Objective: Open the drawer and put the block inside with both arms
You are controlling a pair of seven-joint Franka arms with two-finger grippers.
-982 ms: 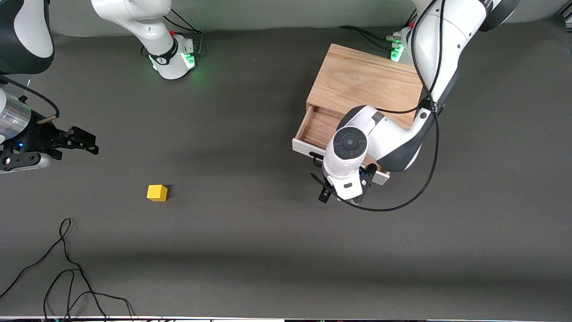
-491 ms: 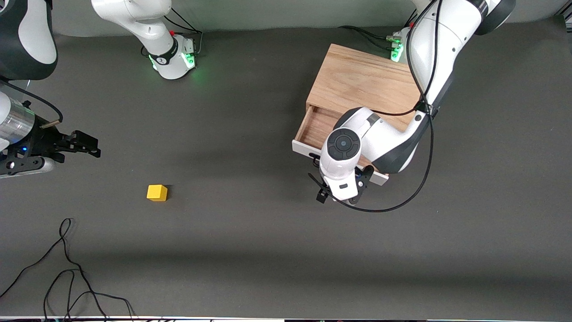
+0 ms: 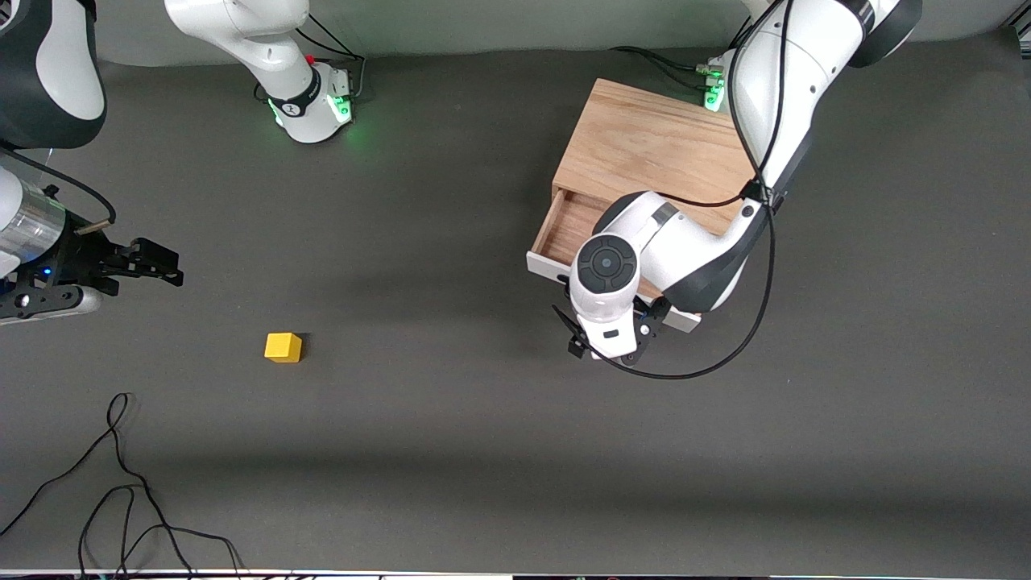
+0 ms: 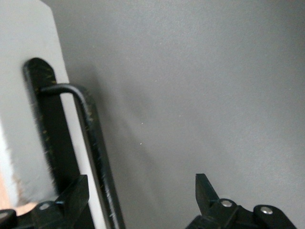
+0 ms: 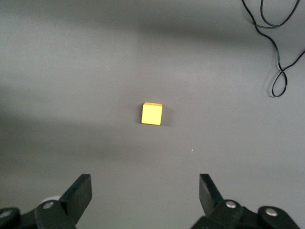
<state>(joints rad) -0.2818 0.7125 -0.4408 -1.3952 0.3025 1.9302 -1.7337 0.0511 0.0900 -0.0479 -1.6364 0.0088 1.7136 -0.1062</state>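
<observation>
Since a second ago the left gripper (image 3: 606, 348) has drifted a little toward the right arm's end of the table, backing off the drawer (image 3: 564, 242), while the right gripper (image 3: 153, 262) has crept slightly toward the block (image 3: 283, 347). Nearest the front camera a loose black cable (image 3: 121, 483) lies curled on the table (image 3: 451, 451), clear of the work. Farther up, the small yellow block sits alone on the dark surface toward the right arm's end, well apart from the drawer. The right gripper hangs over the table near it, fingers (image 5: 78, 193) spread wide with nothing between them; its wrist camera looks straight down on the block, probably lining up for a pick. The left gripper hovers just in front of the white drawer front, fingers (image 4: 206, 191) apart, with the black handle (image 4: 93, 143) close beside one of them but not pinched, which suggests the pull is finished and the handle released. Farthest back, the drawer stands partly out of the wooden box (image 3: 652, 145), its wooden inside exposed and ready to receive the block.
</observation>
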